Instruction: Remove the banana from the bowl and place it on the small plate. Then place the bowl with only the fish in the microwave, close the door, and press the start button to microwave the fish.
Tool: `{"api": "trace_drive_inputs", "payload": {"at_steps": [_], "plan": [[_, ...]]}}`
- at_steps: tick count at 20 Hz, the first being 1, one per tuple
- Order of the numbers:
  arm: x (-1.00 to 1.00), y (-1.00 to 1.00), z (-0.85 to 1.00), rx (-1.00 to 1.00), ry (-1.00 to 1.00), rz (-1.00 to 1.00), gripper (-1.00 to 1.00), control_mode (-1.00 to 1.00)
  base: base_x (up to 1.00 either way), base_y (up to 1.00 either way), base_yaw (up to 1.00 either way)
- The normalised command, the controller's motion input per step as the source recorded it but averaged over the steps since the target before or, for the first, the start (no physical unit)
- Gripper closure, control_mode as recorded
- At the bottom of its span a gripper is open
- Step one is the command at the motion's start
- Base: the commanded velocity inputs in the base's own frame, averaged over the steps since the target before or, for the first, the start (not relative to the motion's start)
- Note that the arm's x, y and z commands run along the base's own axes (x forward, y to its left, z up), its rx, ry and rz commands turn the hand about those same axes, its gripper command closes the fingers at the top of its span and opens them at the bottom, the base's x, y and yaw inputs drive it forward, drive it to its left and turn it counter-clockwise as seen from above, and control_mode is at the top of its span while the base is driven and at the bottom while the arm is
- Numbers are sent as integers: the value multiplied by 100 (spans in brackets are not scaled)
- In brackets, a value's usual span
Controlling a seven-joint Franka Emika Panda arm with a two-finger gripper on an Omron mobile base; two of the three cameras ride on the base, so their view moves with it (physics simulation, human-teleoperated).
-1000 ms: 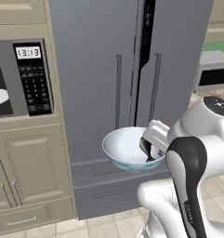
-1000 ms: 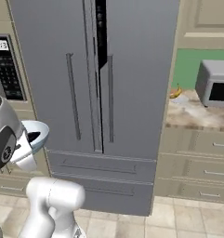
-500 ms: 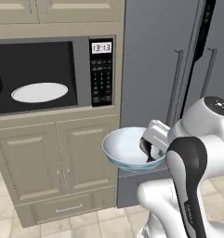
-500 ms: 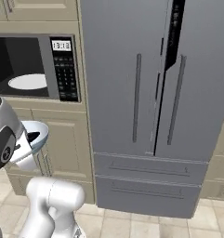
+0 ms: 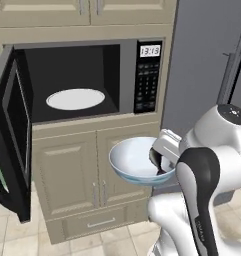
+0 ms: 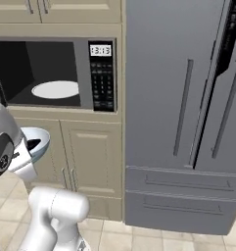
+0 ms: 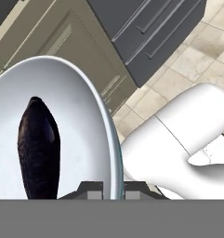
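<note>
Down in the pale bowl (image 7: 62, 121) lies the fish (image 7: 38, 148) alone, dark and slender, stretched along the bowl's floor with no banana beside it, so I take the fruit-removing part to be done with. That bowl (image 5: 137, 162) is held up in the air in front of the lower cabinet doors (image 5: 74, 180), below the level of the microwave (image 5: 92, 80) and off to the right of its cavity. The claw (image 7: 106, 189) is pinched nearly shut on the bowl's near rim, one small dark tip on either side of the wall, and the bowl looks fairly level from the left base view. From the right base view the bowl (image 6: 34, 139) peeks out just past the arm's shoulder. Above it the microwave stands open: the door (image 5: 12, 140) is swung wide to the left, the white turntable disc (image 5: 75, 99) sits bare inside, and the keypad strip with its clock (image 5: 148, 51) runs down the right side. Right of all this is the grey refrigerator (image 6: 188, 108). The step in hand, as I read it, is carrying the bowl to the microwave. What comes next calls for lifting it above the cavity's lower lip, moving it left and inward over the disc, keeping it level so the fish doesn't slide, then setting it down and letting go. Door and start button remain after that.
</note>
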Motion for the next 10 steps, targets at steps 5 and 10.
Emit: {"api": "trace_drive_inputs", "payload": {"at_steps": [5, 10], "plan": [[0, 0, 0, 0, 0, 0, 100, 100, 37, 26, -9], [0, 0, 0, 0, 0, 0, 100, 100, 0, 64, -8]]}}
